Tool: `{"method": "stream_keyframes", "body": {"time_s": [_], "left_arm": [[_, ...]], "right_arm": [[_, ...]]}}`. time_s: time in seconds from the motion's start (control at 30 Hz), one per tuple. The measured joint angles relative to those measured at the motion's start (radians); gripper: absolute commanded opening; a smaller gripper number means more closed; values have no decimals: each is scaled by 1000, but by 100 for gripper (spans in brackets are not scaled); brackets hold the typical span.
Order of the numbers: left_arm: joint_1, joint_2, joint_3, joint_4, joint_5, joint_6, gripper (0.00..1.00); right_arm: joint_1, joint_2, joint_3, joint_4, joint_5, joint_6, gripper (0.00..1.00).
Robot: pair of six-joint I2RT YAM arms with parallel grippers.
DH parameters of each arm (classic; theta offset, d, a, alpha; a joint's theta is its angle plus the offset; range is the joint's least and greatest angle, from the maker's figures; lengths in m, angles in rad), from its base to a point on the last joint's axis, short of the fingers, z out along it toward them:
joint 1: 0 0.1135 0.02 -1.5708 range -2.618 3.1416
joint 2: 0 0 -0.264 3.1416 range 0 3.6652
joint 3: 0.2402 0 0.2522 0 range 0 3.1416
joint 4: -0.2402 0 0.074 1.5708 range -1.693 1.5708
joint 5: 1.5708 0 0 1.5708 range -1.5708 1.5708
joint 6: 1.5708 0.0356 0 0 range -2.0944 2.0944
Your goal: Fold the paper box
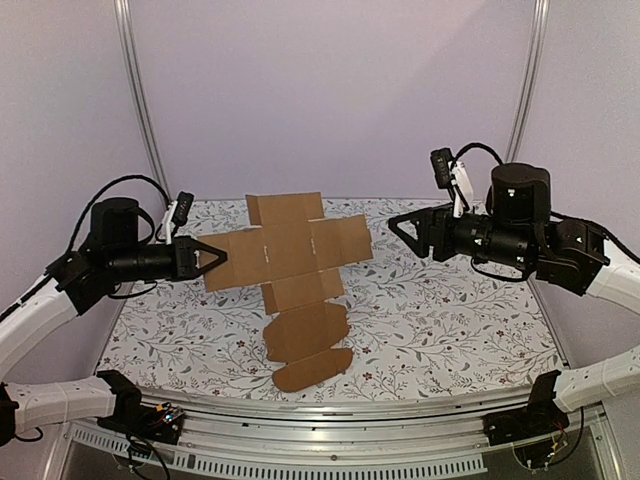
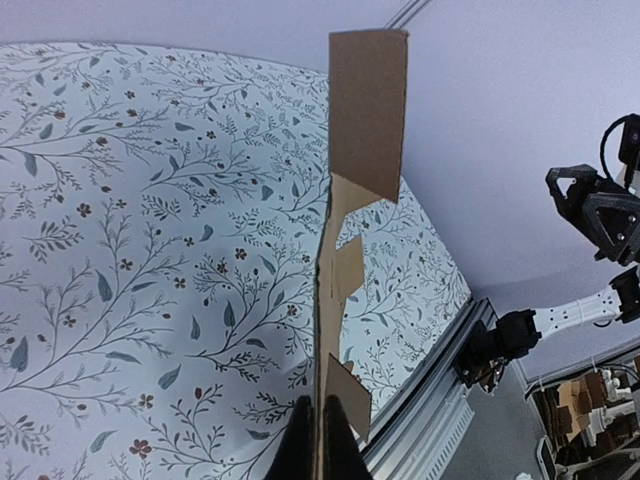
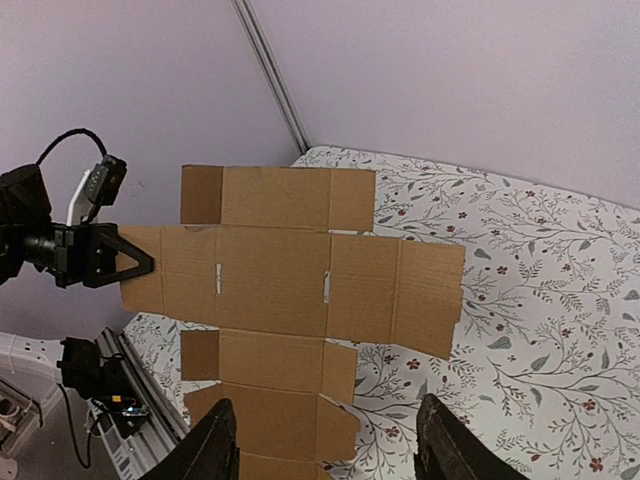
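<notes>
We record the worktop (image 1: 450, 320) first: it carries a floral-print cover and lies within pale walls.

The paper box (image 1: 290, 250) is an unfolded die-cut sheet of plain brown cardboard with flaps on every side. No panel is yet raised into a wall. It is lifted over the left-centre of the worktop. Its lower flaps trail toward the near edge, and we cannot tell whether they touch the cover.

The left gripper (image 1: 222, 257) is pressed together on the sheet's left edge flap. In the left wrist view the cardboard runs edge-on out from between its fingers. The right gripper (image 1: 395, 224) stands spread, holds nothing, and sits near the right-hand flap without touching it.

Risks, in our judgement:
- The whole sheet hangs from one pinch at its edge, so it may sag, swing or slide out if the left arm moves quickly.
- The pinched flap could crease or tear where it is held.
- The trailing lower flaps could drag on the cover and bend off their score lines.
- The right gripper could push the free flap away rather than catch it, because the sheet has no support on that side.

We find no brand, label or legible writing on the cardboard, the cover or the arms.
</notes>
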Motion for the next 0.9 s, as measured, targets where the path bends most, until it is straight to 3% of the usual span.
{"method": "stream_keyframes", "body": {"time_s": [0.37,0.73,0.9], "left_arm": [[0,-52,134,-145,65,39,0],[0,-6,236,-240,270,57,0],[-1,37,206,-264,283,80,0]], "right_arm": [[0,4,201,-277,114,-270,78],[0,84,397,-423,32,-396,89],[0,93,407,-460,16,-416,93]]}}
